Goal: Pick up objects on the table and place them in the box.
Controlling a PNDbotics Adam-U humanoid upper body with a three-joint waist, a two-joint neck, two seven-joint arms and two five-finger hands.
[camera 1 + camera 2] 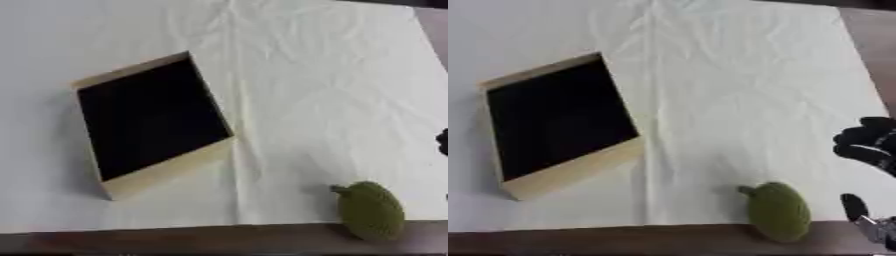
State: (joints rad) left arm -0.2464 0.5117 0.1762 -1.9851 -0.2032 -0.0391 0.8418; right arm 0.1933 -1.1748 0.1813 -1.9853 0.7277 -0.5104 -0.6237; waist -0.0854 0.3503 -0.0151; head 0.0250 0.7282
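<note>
**Box dark inside, green fruit toy out on the cloth**

Wooden box (149,120): pale walls, set askew on the white cloth (315,90). Interior reads flat black; no contents can be made out in it. No label or writing legible on the box.

Green durian-like toy (779,211): bumpy, oval, short stem at its upper left. Lies well to the right of the box and nearer the camera, at the cloth's near edge, overlapping the dark table edge (175,240). Outside the box.

Right hand (871,145): black, right of the toy, apart from it, fingers spread open, holding nothing.
</note>
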